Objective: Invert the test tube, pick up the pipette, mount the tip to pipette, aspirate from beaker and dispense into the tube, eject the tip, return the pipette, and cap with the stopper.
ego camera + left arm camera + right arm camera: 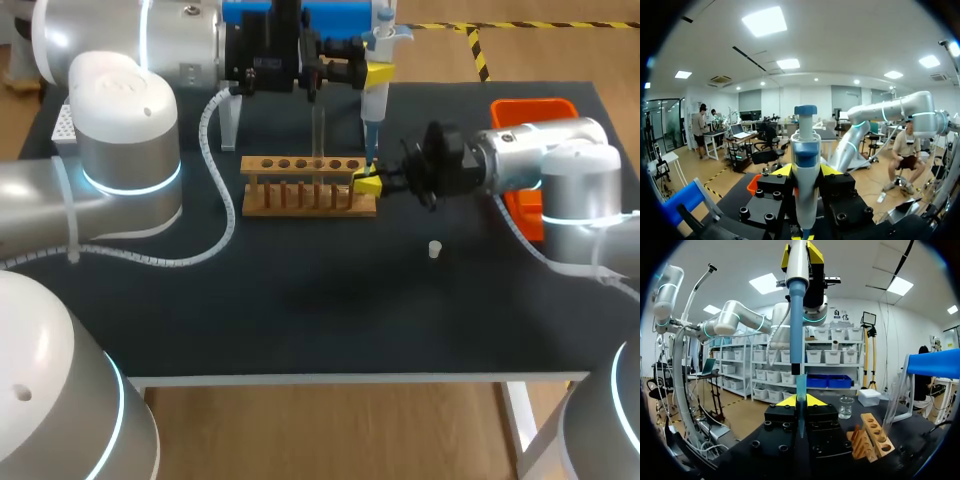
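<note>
Mounting tip: left claw (375,72) clamped on pipette (376,105), upright above rack (300,165) right end, nose aligned over tip (801,390). Right claw (368,183) pinches tip beside rack, steadying it. Seating unclear. Stopper (434,249) near rack, uncapped.

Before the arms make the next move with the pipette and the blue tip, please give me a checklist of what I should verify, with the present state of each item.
1. Pipette held in the left gripper: ok, gripped from both sides.
2. Tip held in the right gripper: ok, it stands upright between the fingers.
3. Tip lined up under the pipette's lower end: ok, directly below it in the right wrist view.
4. Tip fully seated on the pipette: cannot tell.
5. Test tube standing in the rack: ok.
6. Stopper free to pick up: ok, alone on the table, apart from the rack.
</note>
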You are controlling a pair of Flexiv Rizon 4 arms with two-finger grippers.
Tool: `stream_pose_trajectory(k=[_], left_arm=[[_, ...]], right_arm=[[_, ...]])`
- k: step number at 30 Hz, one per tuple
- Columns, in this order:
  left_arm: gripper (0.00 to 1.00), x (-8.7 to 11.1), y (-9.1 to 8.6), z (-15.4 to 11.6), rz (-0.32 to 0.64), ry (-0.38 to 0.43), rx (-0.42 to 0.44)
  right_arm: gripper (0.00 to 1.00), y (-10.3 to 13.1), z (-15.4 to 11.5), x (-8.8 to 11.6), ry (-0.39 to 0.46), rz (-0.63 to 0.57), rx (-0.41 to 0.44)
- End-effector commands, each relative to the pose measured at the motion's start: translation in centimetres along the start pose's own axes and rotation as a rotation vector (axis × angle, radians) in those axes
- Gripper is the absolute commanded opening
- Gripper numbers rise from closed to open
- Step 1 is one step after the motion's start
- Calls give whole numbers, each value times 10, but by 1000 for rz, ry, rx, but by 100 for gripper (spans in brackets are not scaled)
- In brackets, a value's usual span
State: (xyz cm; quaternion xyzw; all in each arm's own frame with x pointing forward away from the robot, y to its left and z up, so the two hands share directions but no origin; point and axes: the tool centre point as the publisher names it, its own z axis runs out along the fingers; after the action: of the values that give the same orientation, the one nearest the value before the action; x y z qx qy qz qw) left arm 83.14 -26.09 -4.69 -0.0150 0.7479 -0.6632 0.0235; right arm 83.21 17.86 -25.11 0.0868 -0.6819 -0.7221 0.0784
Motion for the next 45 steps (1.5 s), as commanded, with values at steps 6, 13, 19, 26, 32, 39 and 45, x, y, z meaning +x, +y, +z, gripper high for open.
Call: stream_pose_trajectory(k=[6, 13, 19, 26, 32, 39, 45], left_arm=[[0, 0, 2, 1, 0, -3, 1], [0, 0, 2, 1, 0, -3, 1], [0, 0, 2, 1, 0, -3, 1], [0, 0, 2, 1, 0, -3, 1], [0, 0, 2, 1, 0, -3, 1], [0, 0, 2, 1, 0, -3, 1], [0, 0, 2, 1, 0, -3, 1]], right_arm=[[0, 8, 3, -1, 3, 1, 1], [0, -1, 4, 3, 3, 31, 8], [0, -1, 5, 2, 1, 40, 8], [0, 7, 4, -3, -7, 25, -2], [0, 11, 5, -3, -3, 13, -7], [0, 2, 4, 0, -5, -31, 14], [0, -7, 4, 3, -3, -60, 37]])
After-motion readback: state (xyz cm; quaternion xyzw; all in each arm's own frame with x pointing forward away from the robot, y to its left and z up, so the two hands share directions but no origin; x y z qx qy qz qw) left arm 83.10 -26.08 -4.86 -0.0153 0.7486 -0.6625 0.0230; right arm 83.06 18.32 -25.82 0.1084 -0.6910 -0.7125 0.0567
